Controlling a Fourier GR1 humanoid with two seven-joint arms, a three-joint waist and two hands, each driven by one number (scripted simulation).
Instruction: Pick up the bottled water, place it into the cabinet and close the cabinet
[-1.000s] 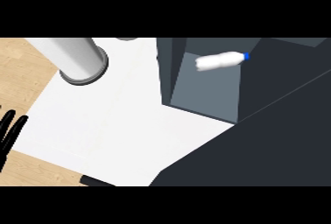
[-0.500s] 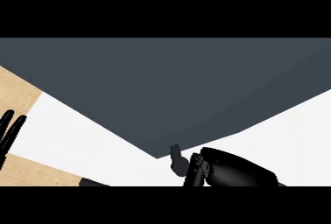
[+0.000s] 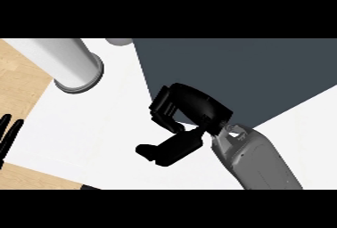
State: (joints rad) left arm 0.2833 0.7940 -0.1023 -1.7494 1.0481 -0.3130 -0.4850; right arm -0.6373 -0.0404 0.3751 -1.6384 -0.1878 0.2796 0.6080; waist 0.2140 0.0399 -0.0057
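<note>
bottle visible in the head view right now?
No, the dark cabinet panel, the right hand at its edge, and the left hand show.

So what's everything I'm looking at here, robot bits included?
Dark slate-grey flat cabinet panel: one, upper right.
Pale grey metal cylinder: one, upper left.
Small grey rounded object: one, top edge, mostly cut off.
White counter top: one, centre.
Light wooden surface: left side and lower left corner.
Left hand: one, black, left edge, open and resting.
Right hand: one, black, centre, fingers curled, on a grey forearm.
</note>
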